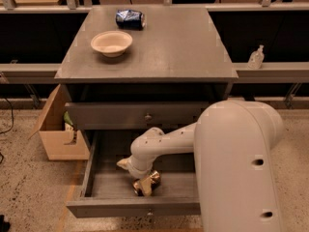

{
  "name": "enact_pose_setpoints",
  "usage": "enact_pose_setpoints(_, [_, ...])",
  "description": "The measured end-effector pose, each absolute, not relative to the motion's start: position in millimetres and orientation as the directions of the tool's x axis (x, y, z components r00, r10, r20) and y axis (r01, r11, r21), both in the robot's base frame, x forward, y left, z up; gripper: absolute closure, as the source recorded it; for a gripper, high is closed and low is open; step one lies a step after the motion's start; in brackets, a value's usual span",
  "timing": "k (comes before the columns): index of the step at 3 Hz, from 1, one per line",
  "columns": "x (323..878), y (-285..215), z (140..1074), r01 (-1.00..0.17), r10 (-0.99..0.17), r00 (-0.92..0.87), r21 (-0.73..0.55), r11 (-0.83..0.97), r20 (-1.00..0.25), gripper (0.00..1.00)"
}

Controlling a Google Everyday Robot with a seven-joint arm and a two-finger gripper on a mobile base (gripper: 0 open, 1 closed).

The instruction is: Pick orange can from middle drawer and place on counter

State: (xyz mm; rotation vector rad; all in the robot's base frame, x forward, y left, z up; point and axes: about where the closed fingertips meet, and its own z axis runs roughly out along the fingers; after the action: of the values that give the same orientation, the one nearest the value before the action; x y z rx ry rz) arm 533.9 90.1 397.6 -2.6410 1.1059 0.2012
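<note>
Grey counter (178, 47), open middle drawer (112, 186), pincer (141, 187) at orange can (153, 178) inside.

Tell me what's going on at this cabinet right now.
The robot's single arm reaches down into the open middle drawer, and its gripper sits right at the orange can on the drawer floor near the front. The can has not yet been lifted out. Up on the counter there are a pale bowl and a crushed blue can; the orange can is meant to end up there too.
</note>
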Motion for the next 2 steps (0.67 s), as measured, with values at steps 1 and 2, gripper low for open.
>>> enact_pose_setpoints(1, [531.2,88.7,388.3,-0.72,-0.681,0.693,-0.176,-0.671,-0.236,0.0])
enact_pose_setpoints(2, [530.2,85.2,382.1,-0.726,-0.687,0.686,-0.164,-0.668,-0.238,0.16])
